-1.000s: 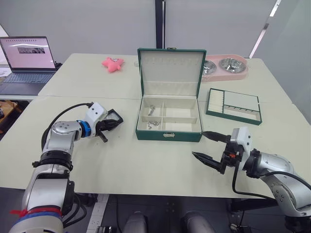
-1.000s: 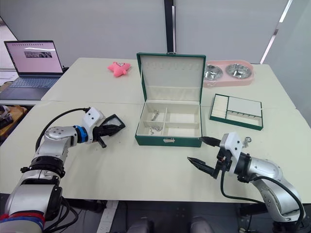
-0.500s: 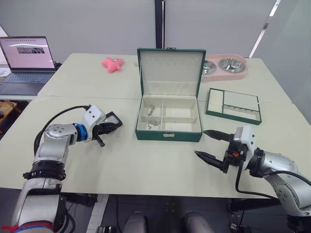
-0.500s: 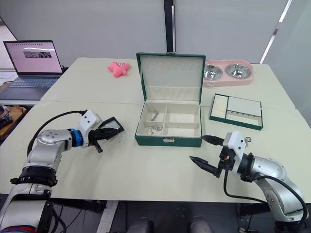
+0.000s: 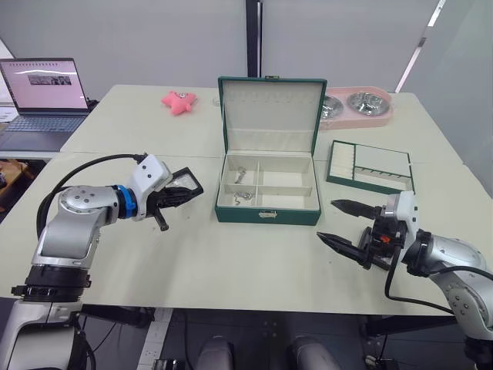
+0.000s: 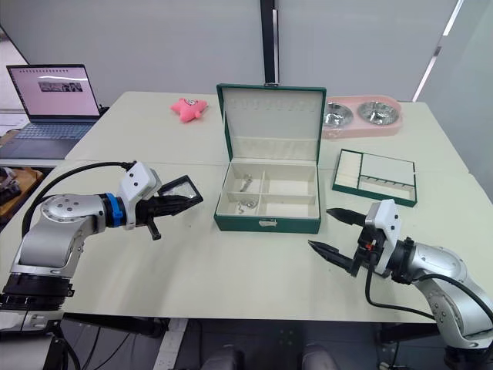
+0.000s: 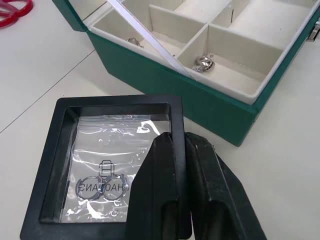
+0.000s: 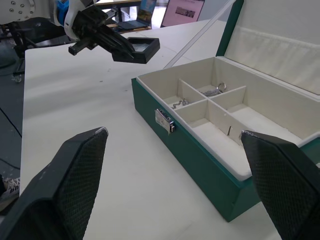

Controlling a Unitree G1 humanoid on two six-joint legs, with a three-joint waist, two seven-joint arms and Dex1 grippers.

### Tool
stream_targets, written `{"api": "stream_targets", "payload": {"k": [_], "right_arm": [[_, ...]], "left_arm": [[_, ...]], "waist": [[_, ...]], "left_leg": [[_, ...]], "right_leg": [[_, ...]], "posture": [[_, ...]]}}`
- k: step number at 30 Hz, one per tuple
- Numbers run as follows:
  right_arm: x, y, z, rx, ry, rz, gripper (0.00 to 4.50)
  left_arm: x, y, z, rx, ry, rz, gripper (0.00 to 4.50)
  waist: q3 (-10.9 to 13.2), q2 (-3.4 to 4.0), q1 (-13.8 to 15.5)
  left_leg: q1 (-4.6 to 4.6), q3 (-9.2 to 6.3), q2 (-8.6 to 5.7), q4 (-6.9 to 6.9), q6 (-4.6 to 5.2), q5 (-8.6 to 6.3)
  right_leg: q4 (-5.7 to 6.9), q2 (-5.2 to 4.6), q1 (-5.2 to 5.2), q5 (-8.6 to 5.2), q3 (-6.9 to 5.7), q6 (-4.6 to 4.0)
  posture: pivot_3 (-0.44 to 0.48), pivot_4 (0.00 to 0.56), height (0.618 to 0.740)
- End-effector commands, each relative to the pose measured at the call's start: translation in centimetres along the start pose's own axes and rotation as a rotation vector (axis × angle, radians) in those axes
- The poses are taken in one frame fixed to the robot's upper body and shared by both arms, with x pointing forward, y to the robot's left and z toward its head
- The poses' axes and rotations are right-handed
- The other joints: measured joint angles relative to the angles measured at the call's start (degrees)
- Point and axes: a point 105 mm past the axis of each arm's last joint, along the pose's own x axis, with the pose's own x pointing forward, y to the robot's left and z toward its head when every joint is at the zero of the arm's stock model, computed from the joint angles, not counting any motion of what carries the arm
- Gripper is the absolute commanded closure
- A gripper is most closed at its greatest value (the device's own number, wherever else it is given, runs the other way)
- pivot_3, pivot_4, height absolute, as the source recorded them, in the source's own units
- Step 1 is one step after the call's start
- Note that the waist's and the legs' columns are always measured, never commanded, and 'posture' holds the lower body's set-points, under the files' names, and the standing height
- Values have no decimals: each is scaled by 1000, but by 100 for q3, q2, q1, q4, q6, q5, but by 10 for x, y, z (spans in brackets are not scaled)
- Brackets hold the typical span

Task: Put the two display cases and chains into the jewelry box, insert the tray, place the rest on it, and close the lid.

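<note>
Where left hand pinches display case, near frame edge hidden.

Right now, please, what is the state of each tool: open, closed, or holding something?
Left tool: closed on the small flat square black-framed display case.
Right tool: open, holding nothing.

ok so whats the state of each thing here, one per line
jewelry box: open, chains in its left compartments
lid: raised upright
display case: held off the table
left gripper: shut on display case
right gripper: open, holding nothing
tray: on the table, right of box
</note>
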Motion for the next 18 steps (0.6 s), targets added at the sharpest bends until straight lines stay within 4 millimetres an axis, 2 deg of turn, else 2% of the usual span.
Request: {"api": "stream_targets", "payload": {"k": [1,6,14,18], "right_arm": [[-6,-3,11,-41,-25,-39,0],[-8,-6,11,-42,-33,-88,0],[-14,-7,9,-37,-44,-172,0],[-19,-6,8,-35,-41,-210,0]], "left_arm": [[1,-7,45,58,-107,-61,4467],[22,-25,82,89,-203,-200,4467],[65,-43,94,260,-161,-317,4467],[85,-52,108,322,-178,-362,4467]], "waist": [[0,0,1],[1,-3,18],[2,-2,-22],[2,-4,12]], "left_leg": [[0,1,-1,0,0,0],[-2,2,-5,2,0,0],[2,4,-2,1,0,0],[-3,4,-4,3,0,0]], "right_leg": [[0,0,0,0,0,0],[-6,-2,5,0,1,0],[-1,6,2,0,9,0],[-5,6,2,0,7,0]], "posture": [[0,150,740],[0,150,740],[0,150,740],[0,150,740]]}}
